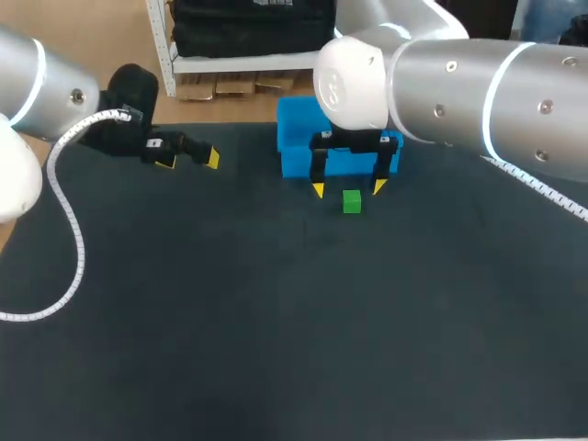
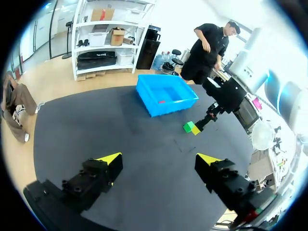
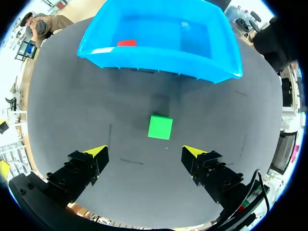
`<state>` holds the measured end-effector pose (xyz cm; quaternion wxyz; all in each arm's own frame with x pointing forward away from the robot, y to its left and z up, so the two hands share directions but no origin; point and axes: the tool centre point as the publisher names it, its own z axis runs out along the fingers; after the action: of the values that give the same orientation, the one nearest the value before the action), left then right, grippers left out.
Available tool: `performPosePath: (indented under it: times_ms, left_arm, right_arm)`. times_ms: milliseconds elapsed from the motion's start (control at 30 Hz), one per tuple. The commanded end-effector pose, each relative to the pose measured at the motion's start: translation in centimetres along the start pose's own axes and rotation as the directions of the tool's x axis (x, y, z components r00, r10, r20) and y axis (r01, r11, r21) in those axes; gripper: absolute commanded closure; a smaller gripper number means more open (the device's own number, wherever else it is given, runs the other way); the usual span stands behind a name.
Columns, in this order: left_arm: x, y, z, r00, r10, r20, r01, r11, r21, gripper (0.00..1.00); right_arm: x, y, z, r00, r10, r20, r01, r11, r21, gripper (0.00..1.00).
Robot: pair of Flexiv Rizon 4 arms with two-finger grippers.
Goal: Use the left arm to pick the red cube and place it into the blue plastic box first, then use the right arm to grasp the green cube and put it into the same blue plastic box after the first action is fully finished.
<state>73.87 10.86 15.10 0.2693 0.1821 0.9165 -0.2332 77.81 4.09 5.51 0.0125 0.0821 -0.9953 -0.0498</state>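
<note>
Got the red cube (image 3: 127, 43) lying inside the blue plastic box (image 3: 159, 60), green cube (image 3: 160, 127) on the bench (image 3: 72, 106) just beside it, below the wide-spread right hand (image 3: 144, 150), left hand (image 2: 160, 158) spread and empty, well apart.

Bright, even light, with a soft shadow beside the blue box (image 3: 159, 60).

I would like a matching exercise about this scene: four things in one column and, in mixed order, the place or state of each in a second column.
1. red cube
2. green cube
3. left tool
4. right tool

a. open, near the green cube
b. inside the blue box
c. open and empty, far to the side of the blue box
d. on the table, in front of the blue box

Pairs: 1-b, 2-d, 3-c, 4-a
</note>
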Motion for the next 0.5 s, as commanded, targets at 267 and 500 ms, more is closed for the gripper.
performPosePath:
  times_ms: [267, 500]
  left_arm:
    - [0.1, 0.1, -0.1, 1.0, 0.003, 0.005, -0.003, 1.0, 0.007, 0.0]
    - [0.1, 0.1, -0.1, 1.0, 0.003, 0.005, -0.003, 1.0, 0.007, 0.0]
  right_arm:
    - [-0.4, 0.4, 1.7, 1.0, -0.021, 0.009, 0.021, 1.0, -0.008, 0.0]
    - [-0.8, -0.1, 2.8, 1.0, -0.024, 0.01, 0.024, 1.0, -0.007, 0.0]
